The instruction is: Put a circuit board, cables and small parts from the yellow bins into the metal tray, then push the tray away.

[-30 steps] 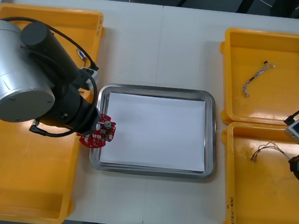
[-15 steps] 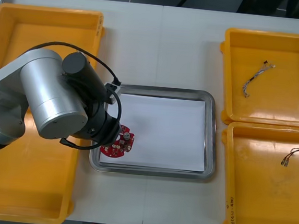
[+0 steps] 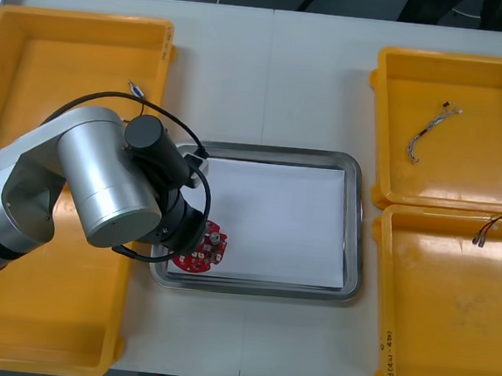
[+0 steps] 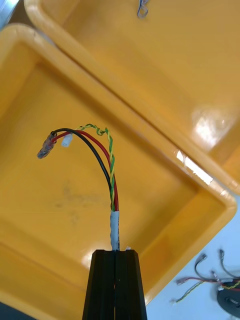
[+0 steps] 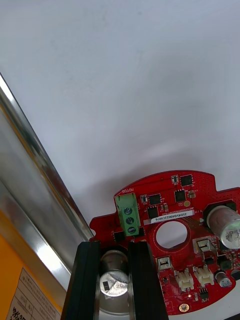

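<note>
Board placement: left gripper [image 5: 114, 250] pinching the circuit board [image 5: 200, 200], low over, perhaps touching, the near-left corner of the metal tray [image 3: 357, 224], release due next; right gripper [image 4: 115, 255] closed on a cable [image 4: 111, 170] above a yellow bin [image 4: 50, 210].

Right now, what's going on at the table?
The left gripper is shut on the round red circuit board, holding it low over the near left corner of the white-lined metal tray. The right gripper is shut on a red, black and yellow-green cable, held above the near right yellow bin.
</note>
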You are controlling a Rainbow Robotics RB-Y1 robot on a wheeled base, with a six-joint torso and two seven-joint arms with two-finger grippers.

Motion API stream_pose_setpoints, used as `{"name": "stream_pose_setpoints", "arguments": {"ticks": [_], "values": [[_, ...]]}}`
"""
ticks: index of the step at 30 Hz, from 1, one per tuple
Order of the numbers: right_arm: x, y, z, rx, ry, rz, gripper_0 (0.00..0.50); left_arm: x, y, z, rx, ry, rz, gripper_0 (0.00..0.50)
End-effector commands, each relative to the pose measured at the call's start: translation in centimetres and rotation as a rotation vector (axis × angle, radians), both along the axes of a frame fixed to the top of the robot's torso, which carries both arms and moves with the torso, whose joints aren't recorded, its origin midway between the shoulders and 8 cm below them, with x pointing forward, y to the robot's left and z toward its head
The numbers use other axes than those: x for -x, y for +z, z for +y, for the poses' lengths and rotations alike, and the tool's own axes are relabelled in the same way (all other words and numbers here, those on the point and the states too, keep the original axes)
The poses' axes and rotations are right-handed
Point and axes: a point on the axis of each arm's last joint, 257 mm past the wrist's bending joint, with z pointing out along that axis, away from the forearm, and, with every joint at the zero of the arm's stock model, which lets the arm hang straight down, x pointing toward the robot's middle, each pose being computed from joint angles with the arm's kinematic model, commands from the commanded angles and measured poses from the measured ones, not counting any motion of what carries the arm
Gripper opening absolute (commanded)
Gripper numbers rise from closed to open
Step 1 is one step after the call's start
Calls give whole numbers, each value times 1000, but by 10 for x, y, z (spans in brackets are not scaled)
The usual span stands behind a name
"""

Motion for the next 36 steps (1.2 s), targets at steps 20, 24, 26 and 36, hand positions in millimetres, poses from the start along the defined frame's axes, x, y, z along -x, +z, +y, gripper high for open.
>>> {"name": "stream_pose_setpoints", "arguments": {"ticks": [20,24,26,36], "values": [[-10,28,44,78,164,0,0,-12,0,-17,50,73,-34,500],[-11,28,48,76,171,2,0,-12,0,-18,54,77,-34,500],[-12,29,49,77,174,-1,0,-13,4,-19,61,79,-44,500],[-12,30,53,77,188,-1,0,-11,34,-7,71,123,-64,500]]}}
